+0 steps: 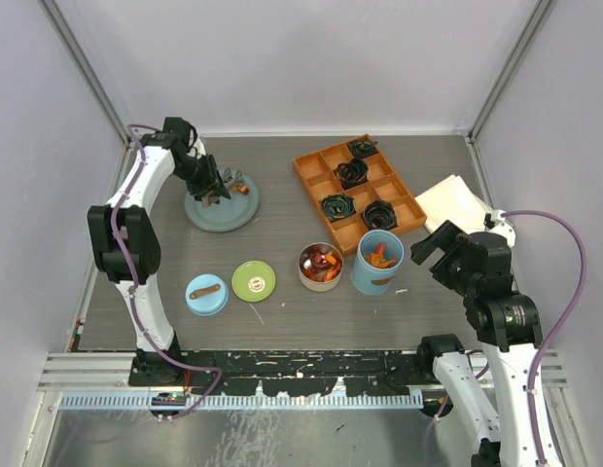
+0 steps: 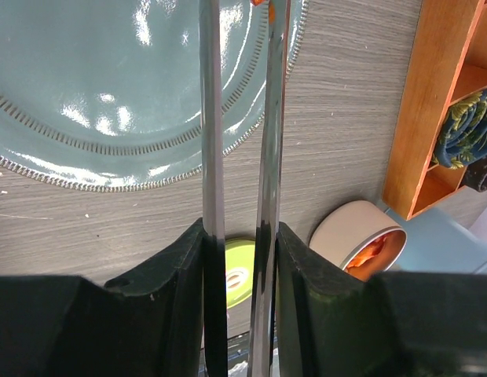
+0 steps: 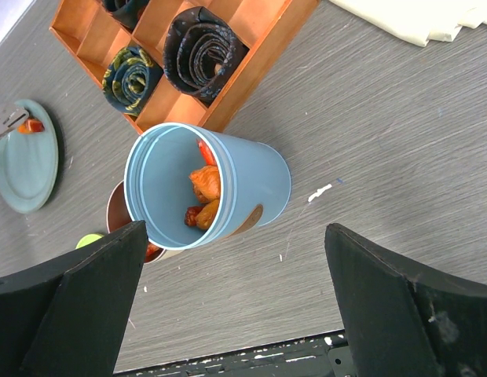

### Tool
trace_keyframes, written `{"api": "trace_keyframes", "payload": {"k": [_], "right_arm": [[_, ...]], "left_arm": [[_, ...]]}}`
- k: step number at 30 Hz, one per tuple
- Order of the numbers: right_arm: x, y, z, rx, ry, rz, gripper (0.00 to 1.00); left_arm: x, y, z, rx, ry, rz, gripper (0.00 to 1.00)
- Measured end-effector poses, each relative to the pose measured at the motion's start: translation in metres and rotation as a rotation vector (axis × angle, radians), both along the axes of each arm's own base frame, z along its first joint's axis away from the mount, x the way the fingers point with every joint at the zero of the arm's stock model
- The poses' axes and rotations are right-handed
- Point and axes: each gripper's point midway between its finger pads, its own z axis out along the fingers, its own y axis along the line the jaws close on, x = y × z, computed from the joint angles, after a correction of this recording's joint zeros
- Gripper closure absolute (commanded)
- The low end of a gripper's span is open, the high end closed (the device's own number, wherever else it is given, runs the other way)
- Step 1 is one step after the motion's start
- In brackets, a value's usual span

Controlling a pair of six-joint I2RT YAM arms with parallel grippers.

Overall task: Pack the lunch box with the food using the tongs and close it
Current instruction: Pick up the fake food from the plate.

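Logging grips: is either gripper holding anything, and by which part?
The left gripper clamps the tongs across both arms; the right gripper is open and empty.

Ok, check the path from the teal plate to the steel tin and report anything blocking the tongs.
Nothing visible blocks the tongs. Bare table lies between the plate and the tin; the green lid sits nearer the arms, off that line.
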Motion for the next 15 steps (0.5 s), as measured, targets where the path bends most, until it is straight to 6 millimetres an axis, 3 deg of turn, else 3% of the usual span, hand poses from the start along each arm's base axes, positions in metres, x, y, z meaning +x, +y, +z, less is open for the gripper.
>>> {"api": "trace_keyframes", "payload": {"k": [11, 15], "right_arm": [[0.000, 0.000, 0.000, 0.000, 0.000, 0.000, 0.00], [0.000, 0.000, 0.000, 0.001, -0.001, 0.000, 0.00]], "left_arm": [[-0.005, 0.000, 0.001, -0.001, 0.009, -0.003, 0.73], [-0.016, 0.001, 0.012, -0.002, -0.005, -0.003, 0.73]]}}
